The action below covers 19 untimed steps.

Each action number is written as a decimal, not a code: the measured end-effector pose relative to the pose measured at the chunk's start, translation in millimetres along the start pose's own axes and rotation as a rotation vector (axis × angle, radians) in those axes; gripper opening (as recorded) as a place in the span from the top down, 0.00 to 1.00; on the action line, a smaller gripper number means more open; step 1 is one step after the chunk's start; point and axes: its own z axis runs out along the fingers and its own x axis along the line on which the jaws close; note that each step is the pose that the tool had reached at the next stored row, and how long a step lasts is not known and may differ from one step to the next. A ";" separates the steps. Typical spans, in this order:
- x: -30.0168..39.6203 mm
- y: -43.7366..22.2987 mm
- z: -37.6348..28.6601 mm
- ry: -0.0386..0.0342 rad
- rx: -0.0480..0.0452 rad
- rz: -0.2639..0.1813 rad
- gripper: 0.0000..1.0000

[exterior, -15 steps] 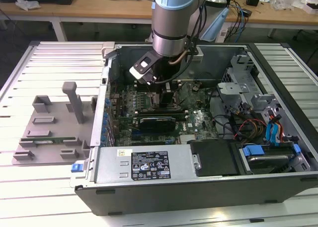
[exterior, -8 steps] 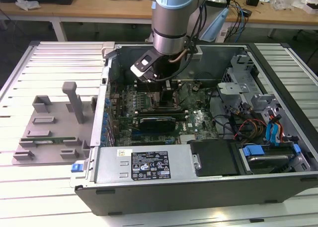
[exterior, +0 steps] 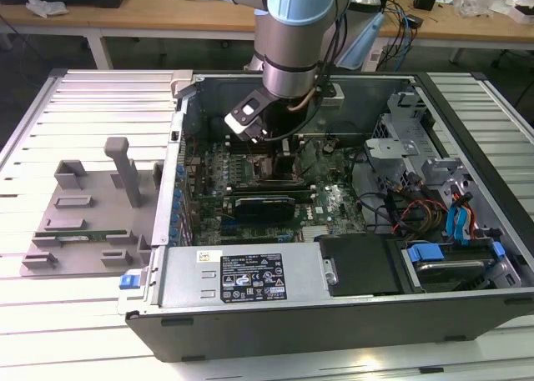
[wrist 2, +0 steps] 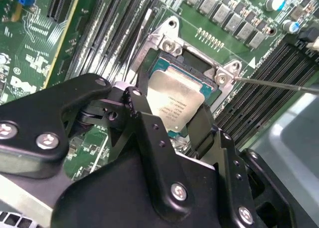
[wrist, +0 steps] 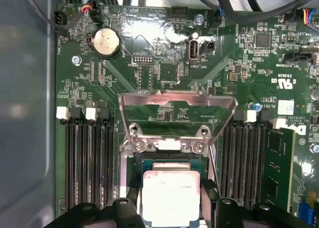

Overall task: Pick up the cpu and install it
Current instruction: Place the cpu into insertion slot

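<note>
Gripper (wrist 2: 168, 110) around cpu (wrist 2: 175, 101) — shiny silver-grey square

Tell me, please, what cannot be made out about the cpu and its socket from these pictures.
1. Second wrist view: the gripper covers one edge of the cpu, so whether it sits in the socket is unclear.
2. First wrist view: the picture's edge cuts off the cpu, which covers the socket contacts.
3. Exterior view: the arm blocks the cpu.
</note>
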 end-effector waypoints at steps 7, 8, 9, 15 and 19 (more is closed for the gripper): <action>0.3 -1.9 2.7 -0.0002 0.0001 0.000 0.45; 0.3 -1.9 2.7 -0.0002 0.0002 0.000 0.45; 0.3 -1.9 2.7 -0.0002 0.0001 0.000 0.45; 0.3 -1.9 2.8 -0.0001 0.0001 0.000 0.38; 2.3 -1.0 2.7 -0.0004 -0.0001 -0.008 0.38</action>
